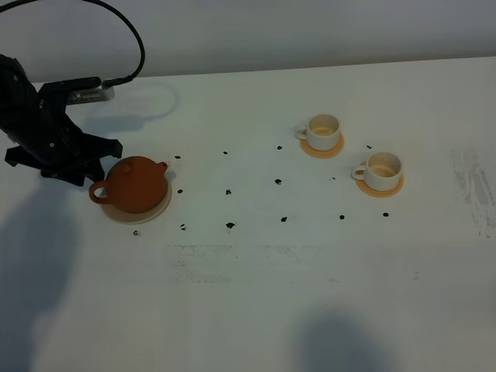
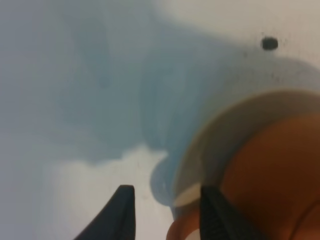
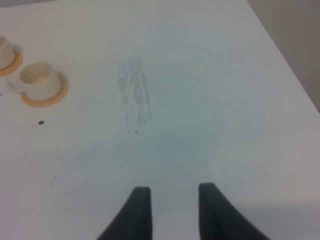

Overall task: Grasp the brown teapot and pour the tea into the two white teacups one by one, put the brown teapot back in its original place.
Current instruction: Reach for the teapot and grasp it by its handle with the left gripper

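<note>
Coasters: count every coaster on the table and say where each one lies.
3. The beige coaster lies under the teapot, at the left. The far orange coaster lies under the far cup, at the right. The near orange coaster lies under the near cup. None looks hidden.

A plain white worktop [image 1: 256, 310] fills the room's view, with a pale wall [image 1: 310, 31] behind its far edge. Small black marks [image 1: 230, 225] are scattered in loose rows across the middle. Two round orange coasters sit on the right half, one [image 1: 322, 155] farther back, the other [image 1: 381, 193] nearer and to its right, well apart from the marks' left end. A grey scuffed patch [image 1: 473, 186] streaks the right edge, and a fainter one [image 1: 232, 260] lies front and centre. Soft shadows [image 1: 341, 341] fall along the near side.
</note>
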Robot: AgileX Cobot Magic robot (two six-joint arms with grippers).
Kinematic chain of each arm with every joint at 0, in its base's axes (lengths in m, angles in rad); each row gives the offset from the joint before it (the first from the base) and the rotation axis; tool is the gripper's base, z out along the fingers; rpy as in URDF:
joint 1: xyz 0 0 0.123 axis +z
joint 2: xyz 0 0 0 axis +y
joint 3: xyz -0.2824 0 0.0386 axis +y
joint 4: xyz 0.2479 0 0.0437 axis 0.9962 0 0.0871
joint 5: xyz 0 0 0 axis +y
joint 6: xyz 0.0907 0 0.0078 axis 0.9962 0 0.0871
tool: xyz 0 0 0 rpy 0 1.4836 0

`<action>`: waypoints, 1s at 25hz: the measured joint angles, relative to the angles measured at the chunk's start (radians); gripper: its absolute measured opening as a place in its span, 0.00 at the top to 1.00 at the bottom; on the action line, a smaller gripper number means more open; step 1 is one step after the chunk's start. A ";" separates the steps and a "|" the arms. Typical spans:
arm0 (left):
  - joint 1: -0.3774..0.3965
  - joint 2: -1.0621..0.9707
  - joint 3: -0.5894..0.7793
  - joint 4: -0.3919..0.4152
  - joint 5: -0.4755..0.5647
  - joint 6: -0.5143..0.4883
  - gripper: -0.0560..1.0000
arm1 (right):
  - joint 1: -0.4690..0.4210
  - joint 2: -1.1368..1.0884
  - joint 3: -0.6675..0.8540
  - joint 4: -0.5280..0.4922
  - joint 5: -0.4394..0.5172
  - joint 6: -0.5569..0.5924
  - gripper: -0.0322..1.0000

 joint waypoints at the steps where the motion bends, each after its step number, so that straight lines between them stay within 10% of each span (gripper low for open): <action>1: 0.000 0.000 0.000 0.001 0.005 0.000 0.66 | 0.000 0.000 0.000 0.000 0.000 0.000 0.75; 25: 0.000 0.000 0.000 0.006 0.155 0.001 0.66 | 0.000 0.000 0.000 0.000 0.000 0.000 0.75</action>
